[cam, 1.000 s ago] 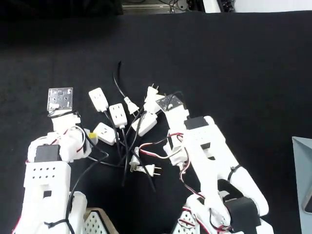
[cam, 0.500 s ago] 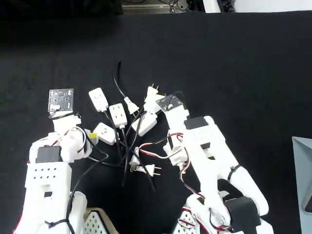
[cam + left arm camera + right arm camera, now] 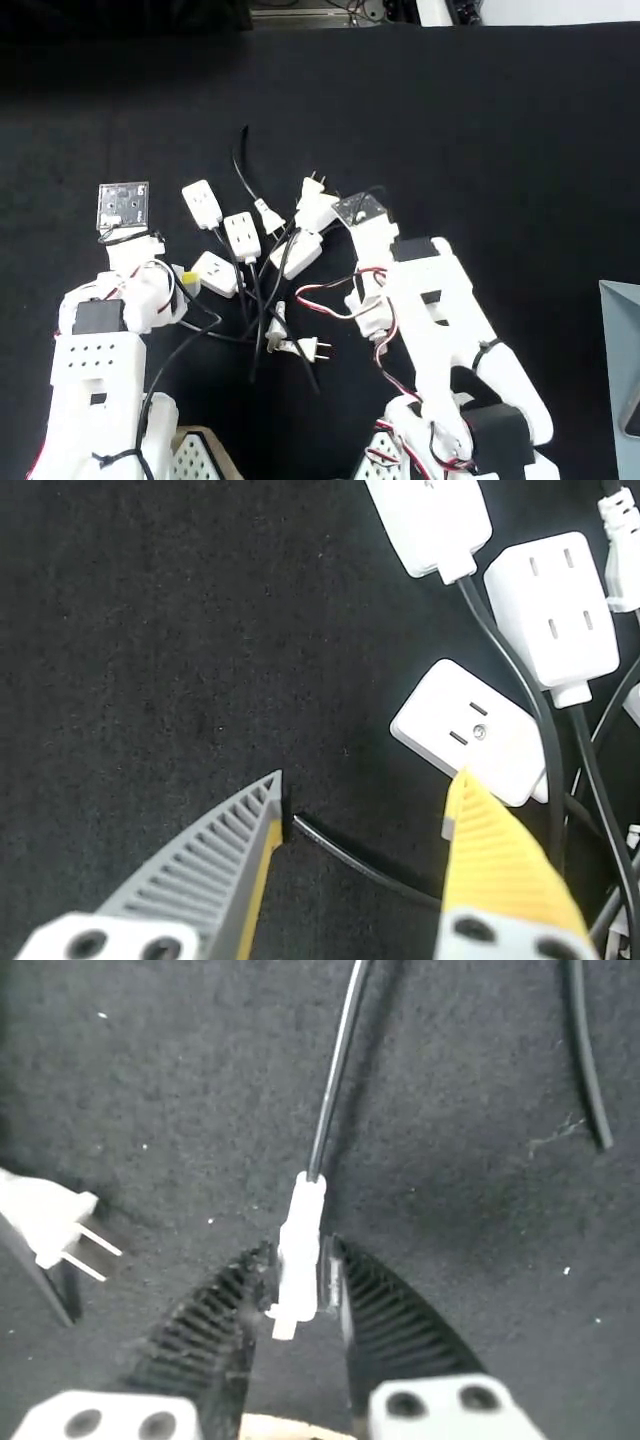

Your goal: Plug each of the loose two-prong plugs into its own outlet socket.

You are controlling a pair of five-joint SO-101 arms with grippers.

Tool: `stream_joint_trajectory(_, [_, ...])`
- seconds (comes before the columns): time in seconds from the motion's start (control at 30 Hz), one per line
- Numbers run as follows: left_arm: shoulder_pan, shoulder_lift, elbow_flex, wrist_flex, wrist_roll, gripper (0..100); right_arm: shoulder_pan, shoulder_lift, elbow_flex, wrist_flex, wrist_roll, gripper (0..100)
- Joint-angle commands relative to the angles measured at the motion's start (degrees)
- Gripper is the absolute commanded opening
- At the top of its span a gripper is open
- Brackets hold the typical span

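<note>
The right gripper (image 3: 298, 1265), jaws clamped on a plug (image 3: 303, 1215) at mid-table (image 3: 480, 120) between the arms, may lose it if its cord (image 3: 335, 1070) drags or twists it; the left gripper (image 3: 368, 780), jaws apart, hovers beside a socket (image 3: 470, 730).

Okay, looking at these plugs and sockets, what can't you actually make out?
Right wrist view: prongs of the plug in the right claw, hard to tell between its fingers.
Left wrist view: some sockets, cut off by the edge.
High view: which cord feeds which socket, lost in the tangle.
</note>
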State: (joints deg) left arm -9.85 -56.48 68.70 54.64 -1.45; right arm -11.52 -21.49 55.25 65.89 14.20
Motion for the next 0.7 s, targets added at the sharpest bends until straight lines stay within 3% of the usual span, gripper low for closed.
stream_joint_trajectory(0.0, [-0.4,-1.05,-0.48,-0.79,0.18,26,0.26,0.13,0.57,-0.44,0.44,8.0])
stream_joint_trajectory(0.33, [-0.4,-1.05,-0.48,-0.79,0.18,26,0.35,0.13,1.01,0.53,0.44,7.3])
stream_joint_trajectory(0.5, [-0.4,-1.05,-0.48,-0.79,0.18,26,0.09,0.04,0.66,2.64,0.7,1.3])
stream_joint_trajectory(0.67, [0.22,-1.05,-1.89,-0.7,0.18,26,0.35,-1.19,-5.93,13.19,3.16,1.2])
